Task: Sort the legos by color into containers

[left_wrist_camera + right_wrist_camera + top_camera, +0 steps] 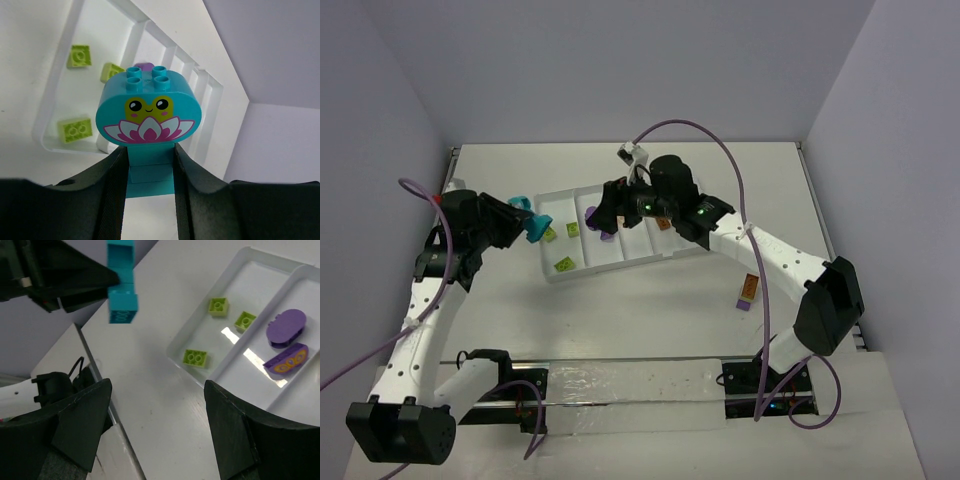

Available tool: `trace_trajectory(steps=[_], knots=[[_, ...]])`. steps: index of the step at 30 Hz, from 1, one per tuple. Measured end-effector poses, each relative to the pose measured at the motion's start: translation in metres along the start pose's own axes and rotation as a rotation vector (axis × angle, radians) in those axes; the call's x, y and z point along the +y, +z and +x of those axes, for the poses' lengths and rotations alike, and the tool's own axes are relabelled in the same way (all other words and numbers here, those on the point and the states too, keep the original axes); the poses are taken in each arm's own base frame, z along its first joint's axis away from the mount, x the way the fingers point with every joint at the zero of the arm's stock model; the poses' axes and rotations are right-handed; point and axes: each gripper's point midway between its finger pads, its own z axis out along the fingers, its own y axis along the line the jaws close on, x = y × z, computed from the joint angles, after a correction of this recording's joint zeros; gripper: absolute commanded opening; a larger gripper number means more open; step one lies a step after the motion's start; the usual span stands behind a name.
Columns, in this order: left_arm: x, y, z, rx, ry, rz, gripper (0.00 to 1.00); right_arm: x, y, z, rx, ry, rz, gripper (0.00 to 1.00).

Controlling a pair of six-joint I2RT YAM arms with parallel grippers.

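My left gripper (527, 226) is shut on a teal lego (538, 228) with a frog and lotus picture (150, 114), held in the air just left of the white tray (620, 266). Its fingers (112, 180) clamp the lego's lower block. The tray's leftmost container holds three lime green legos (563, 265) (75, 130) (195, 357). The second container holds two purple legos (608, 237) (286, 325). An orange-brown lego (663, 223) lies in a container further right. My right gripper (610, 215) (157, 425) is open and empty above the tray's left part.
An orange-brown lego (751, 286) and a small purple one (744, 304) lie together on the table right of the tray. Part of the teal lego (520, 203) shows just behind my left gripper. Walls enclose the table at the back and sides.
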Motion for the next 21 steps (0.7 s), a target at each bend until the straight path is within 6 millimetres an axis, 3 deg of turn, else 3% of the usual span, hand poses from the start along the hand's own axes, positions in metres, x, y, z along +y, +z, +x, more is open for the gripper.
trace_trajectory(steps=[7,14,21], knots=[[-0.024,0.007,0.017,0.062,-0.02,0.083,0.0,0.033,0.015,-0.001,0.008,0.001,-0.118,0.83],[-0.033,0.008,0.022,0.079,-0.027,0.11,0.0,0.039,0.044,0.01,0.051,0.029,-0.153,0.83],[-0.034,0.008,0.025,0.086,-0.029,0.112,0.0,0.04,0.067,0.008,0.06,0.051,-0.157,0.75]])
